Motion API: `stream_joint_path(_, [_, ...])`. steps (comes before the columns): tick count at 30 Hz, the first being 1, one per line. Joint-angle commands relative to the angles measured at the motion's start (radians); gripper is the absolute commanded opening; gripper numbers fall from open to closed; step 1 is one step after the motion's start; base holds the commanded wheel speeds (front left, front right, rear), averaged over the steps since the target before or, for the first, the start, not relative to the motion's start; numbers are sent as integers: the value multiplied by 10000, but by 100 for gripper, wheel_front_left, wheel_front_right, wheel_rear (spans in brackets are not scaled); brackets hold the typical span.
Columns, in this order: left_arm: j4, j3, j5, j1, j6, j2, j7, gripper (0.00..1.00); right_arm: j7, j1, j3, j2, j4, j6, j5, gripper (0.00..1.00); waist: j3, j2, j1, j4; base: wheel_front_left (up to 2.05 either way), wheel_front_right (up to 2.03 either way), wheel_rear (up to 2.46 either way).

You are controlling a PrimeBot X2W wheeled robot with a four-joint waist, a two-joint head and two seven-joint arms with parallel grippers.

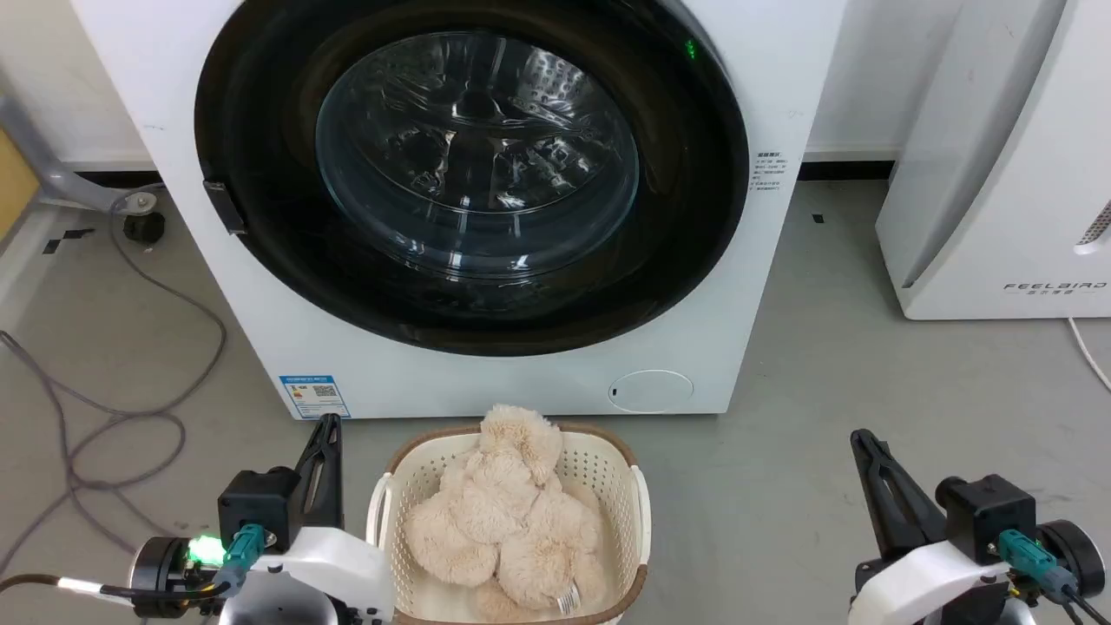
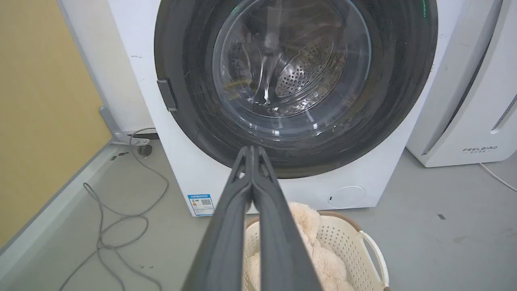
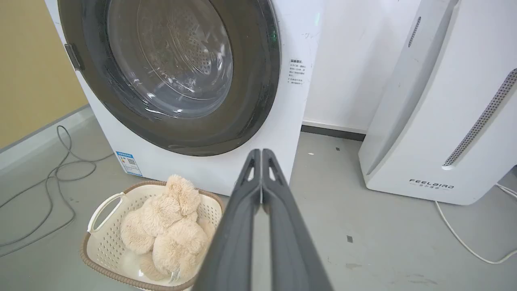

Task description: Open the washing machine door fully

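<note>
Facing us, door (image 1: 473,174): closed, 12 o'clock.
Left gripper (image 2: 252,151): pressed together, empty.
Right gripper (image 3: 261,153): likewise.
Risk: our reach could knock basket (image 1: 640,499), 6 o'clock; fingers may slip off glossy door.

the scene is brightly and evenly lit, seemingly from overhead, and only faint, soft shadows are cast on the grey floor (image 1: 868,365) beside the basket (image 1: 599,469). white streaks of glare are spread over the glass of the washing machine door (image 1: 473,156), and a small green glint is reflected at its upper right rim. in both wrist views straight edges are bowed by the wide lens, and the left gripper (image 2: 252,150) and right gripper (image 3: 261,151) are rendered slightly soft nearest the camera.
</note>
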Motion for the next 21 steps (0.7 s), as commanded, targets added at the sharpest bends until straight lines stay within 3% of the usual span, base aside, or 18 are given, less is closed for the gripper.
stream_joint_path(1, [-45, 7, 28, 179, -43, 5, 3, 0, 7, -123, -1, 20, -37, 6, -78, 0, 0, 0, 0, 0, 0, 0, 0])
stream_joint_path(21, [-45, 7, 28, 179, -43, 5, 3, 0, 7, -123, -1, 20, -37, 6, -78, 0, 0, 0, 0, 0, 0, 0, 0])
